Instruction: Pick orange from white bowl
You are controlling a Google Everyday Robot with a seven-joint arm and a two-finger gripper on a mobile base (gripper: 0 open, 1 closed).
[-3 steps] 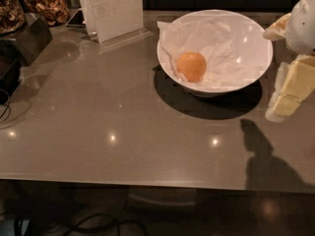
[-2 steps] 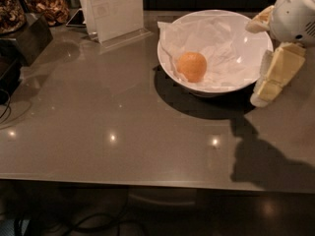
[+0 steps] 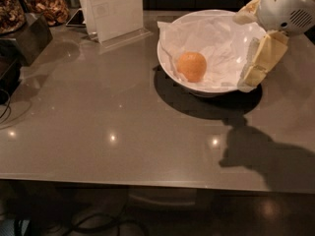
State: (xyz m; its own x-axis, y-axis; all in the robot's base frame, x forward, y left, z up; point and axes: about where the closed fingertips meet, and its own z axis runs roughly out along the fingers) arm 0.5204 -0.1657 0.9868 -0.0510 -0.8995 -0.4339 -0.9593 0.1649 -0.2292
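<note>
One orange point(image 3: 191, 66) in white bowl point(image 3: 170, 73), gripper point(image 3: 244, 48) over right rim, fingers point(image 3: 263, 58) apart, placard point(image 3: 110, 9) beyond.

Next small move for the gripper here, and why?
Probably ease the gripper inward and down toward the orange: it hangs open at the rim of the white bowl, while the orange lies on the paper across the bowl, untouched.

A small round matte orange fruit point(image 3: 192, 66) lay inside the wide glossy paper-lined white bowl point(image 3: 211, 89), with the gripper point(image 3: 259, 58) at its right rim.
</note>
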